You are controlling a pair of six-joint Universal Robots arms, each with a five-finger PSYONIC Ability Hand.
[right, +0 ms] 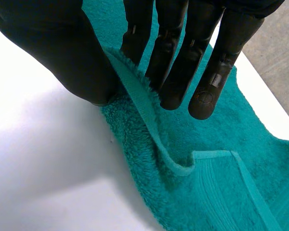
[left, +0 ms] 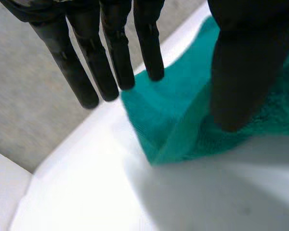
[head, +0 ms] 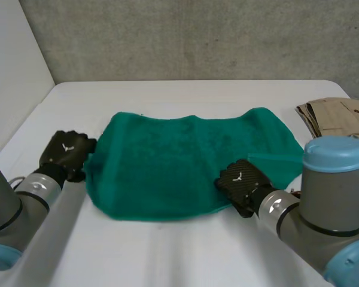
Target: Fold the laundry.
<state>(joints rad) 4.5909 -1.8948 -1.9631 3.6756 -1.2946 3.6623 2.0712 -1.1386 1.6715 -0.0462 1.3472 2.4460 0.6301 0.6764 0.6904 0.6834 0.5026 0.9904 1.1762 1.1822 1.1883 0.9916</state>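
A green towel [head: 185,161] lies spread and a little rumpled in the middle of the white table [head: 167,251]. My left hand [head: 64,154] sits at the towel's left edge. In the left wrist view its fingers [left: 111,62] are straight and stand apart from the thumb, with the towel's corner [left: 183,110] lifted off the table between them. My right hand [head: 242,182] is at the towel's near right edge. There its thumb [right: 53,48] and fingers pinch a raised fold of the towel's hem [right: 135,91].
A folded beige garment [head: 338,116] lies at the table's far right edge. A grey wall stands behind the table. Bare tabletop [head: 137,257] runs along the near side between my arms.
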